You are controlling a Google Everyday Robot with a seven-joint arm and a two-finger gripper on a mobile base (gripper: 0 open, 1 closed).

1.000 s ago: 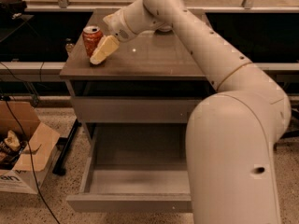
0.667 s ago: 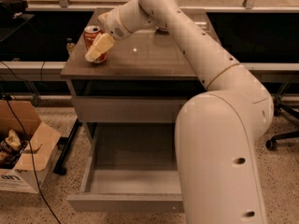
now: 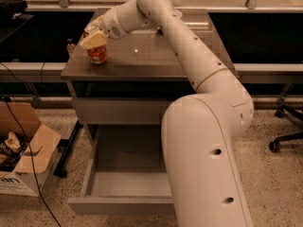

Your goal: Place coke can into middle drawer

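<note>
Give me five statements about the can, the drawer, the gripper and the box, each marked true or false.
1. The coke can stands upright on the cabinet top. True.
2. The middle drawer is shut. False: it is pulled open.
3. The gripper is at the coke can's top. True.
4. The coke can lies inside the middle drawer. False: it is on the cabinet top.
5. The cardboard box is right of the middle drawer. False: it is on its left in the picture.

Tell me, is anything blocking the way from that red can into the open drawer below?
Nothing visible does. The gripper sits right at the coke can near the left edge of the cabinet top, and the middle drawer stands pulled out below, bare where it shows. The robot's own arm hides its right side.
</note>
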